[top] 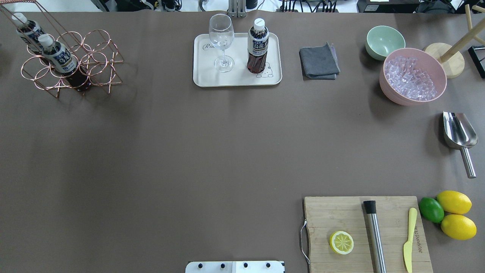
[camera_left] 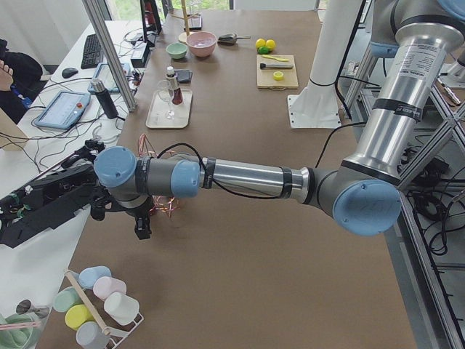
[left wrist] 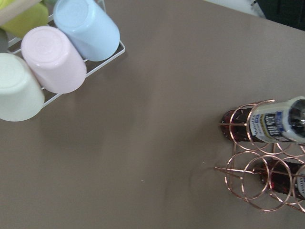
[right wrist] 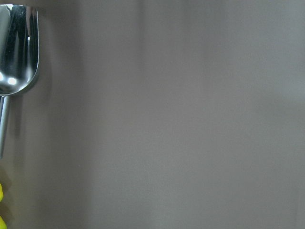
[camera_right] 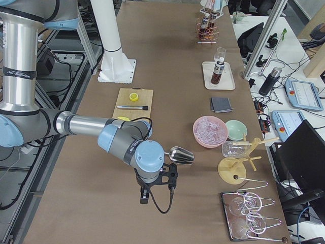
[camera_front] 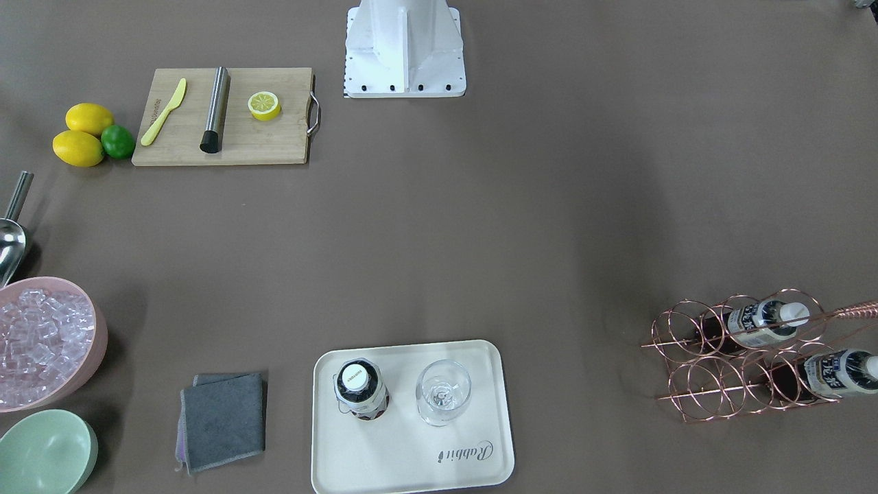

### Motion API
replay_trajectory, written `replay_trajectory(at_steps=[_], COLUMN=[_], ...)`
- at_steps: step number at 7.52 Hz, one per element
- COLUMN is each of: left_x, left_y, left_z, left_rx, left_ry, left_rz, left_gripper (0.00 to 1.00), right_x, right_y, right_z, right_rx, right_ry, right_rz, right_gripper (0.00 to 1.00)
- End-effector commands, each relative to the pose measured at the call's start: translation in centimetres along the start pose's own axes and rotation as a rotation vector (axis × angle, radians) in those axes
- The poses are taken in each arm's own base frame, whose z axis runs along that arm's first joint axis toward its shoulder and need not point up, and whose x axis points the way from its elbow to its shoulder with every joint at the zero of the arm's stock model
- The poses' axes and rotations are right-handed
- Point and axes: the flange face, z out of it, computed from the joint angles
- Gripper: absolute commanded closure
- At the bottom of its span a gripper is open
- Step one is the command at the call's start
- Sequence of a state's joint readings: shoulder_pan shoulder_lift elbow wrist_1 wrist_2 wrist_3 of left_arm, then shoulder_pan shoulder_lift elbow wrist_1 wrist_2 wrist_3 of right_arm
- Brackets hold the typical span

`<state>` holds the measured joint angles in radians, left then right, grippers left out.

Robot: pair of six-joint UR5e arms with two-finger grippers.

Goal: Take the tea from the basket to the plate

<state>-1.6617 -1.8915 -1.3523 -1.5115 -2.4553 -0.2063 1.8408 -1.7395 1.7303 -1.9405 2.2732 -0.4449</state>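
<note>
One tea bottle [top: 258, 45] stands upright on the cream plate [top: 237, 80], next to a clear glass [top: 221, 38]. Two more tea bottles [top: 60, 57] [top: 26, 28] sit in the copper wire basket [top: 94, 57] at the far left corner. The left wrist view shows the basket [left wrist: 248, 176] with both bottles at its right edge. My left gripper [camera_left: 142, 227] shows only in the exterior left view, near the basket; I cannot tell whether it is open. My right gripper [camera_right: 157, 192] shows only in the exterior right view, near the scoop; it is open.
A grey cloth [top: 319, 62], a green bowl [top: 384, 41] and a pink bowl of ice [top: 412, 76] stand right of the plate. A metal scoop [top: 459, 132], lemons and a lime [top: 431, 209], and a cutting board [top: 363, 212] lie at the right. Cups [left wrist: 57, 57] lie left of the basket.
</note>
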Motion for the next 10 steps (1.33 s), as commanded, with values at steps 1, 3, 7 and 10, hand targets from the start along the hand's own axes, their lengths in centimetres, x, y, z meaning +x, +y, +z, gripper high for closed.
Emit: replay_trajectory(at_steps=[1,3,7,10], left_x=[-1.2,0.7,-2.6,-6.2], left_y=[1.3,2.2,5.0,10.4], left_z=[2.7,5.3,7.5,9.0], left_rx=[-0.041,-0.096,-0.149,-0.183], left_ry=[-0.03,-0.09,-0.087,-0.095], left_rz=[0.021,0.068,0.161,0.138], left_gripper=[0.01,0.01,0.01,0.01], right_x=[0.0,0.0,0.0,0.0], right_y=[0.0,0.0,0.0,0.0], right_z=[0.0,0.0,0.0,0.0], right_rx=[0.0,0.0,0.0,0.0], right_ry=[0.0,0.0,0.0,0.0], right_rz=[0.0,0.0,0.0,0.0], right_gripper=[0.0,0.0,0.0,0.0])
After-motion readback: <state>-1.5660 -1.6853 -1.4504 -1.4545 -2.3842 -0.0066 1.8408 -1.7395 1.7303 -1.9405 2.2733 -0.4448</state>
